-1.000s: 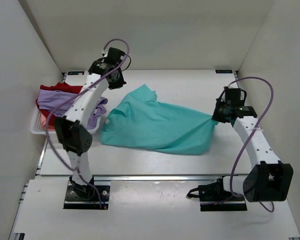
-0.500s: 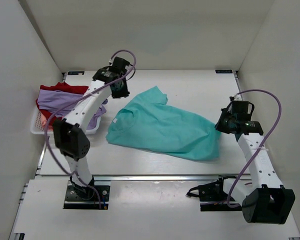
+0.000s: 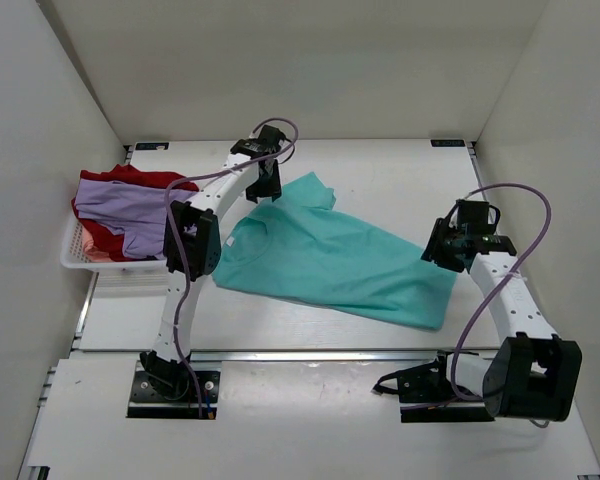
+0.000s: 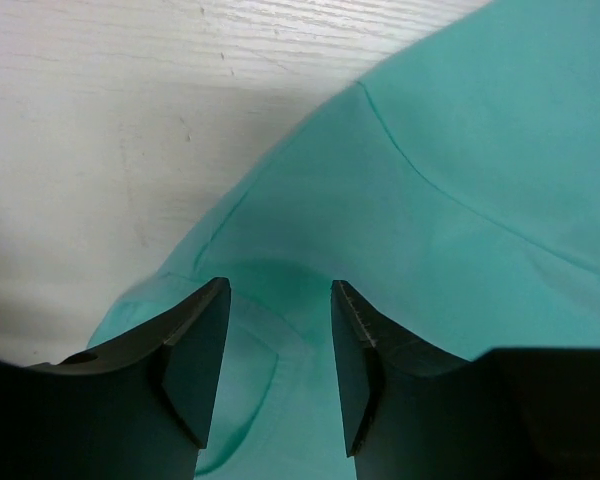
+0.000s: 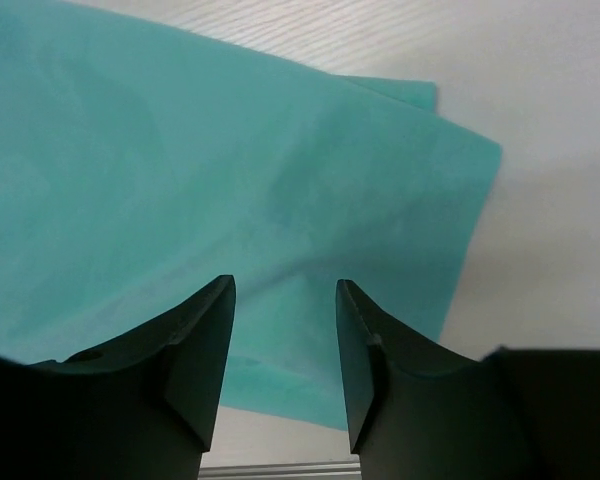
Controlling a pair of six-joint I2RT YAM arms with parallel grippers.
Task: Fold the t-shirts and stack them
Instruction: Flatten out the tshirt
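Observation:
A teal t-shirt (image 3: 330, 255) lies spread across the middle of the table, its hem toward the right. My left gripper (image 3: 268, 188) hovers over its far left sleeve, open, with teal cloth (image 4: 460, 200) below the gap and nothing pinched between the fingers. My right gripper (image 3: 438, 250) stands open over the shirt's right edge; its view shows the teal cloth (image 5: 180, 150) lying loose under the jaws. A lavender t-shirt (image 3: 120, 205) and a red t-shirt (image 3: 140, 178) are heaped at the far left.
The lavender and red shirts sit in a white lattice basket (image 3: 75, 258) against the left wall. White walls close in the table on three sides. A metal rail (image 3: 310, 353) runs along the near edge.
The right gripper was shut on the teal shirt and has opened and let it go; the left was shut and empty and has opened too. The shirt was carried to the right and now lies flatter. The left arm swung right.

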